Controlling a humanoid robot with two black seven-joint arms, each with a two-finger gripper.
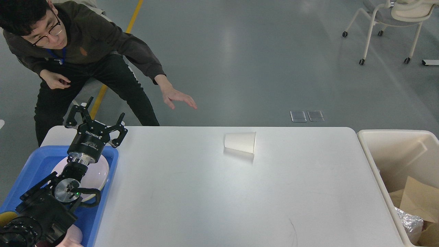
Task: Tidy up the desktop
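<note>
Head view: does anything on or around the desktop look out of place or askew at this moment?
Yes. A white paper cup lies tipped on its side near the far edge of the desktop, mouth to the right, nothing visibly spilled. A person's hand reaches out beyond that far edge.

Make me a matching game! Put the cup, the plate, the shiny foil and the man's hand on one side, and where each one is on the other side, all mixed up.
1 paper cup
2 plate
3 foil
4 man's hand

A in the cream bin
B in the air beyond the desktop
C in the blue tray
D lying on its side on the desktop

Pairs: 1-D, 2-C, 3-A, 4-B
</note>
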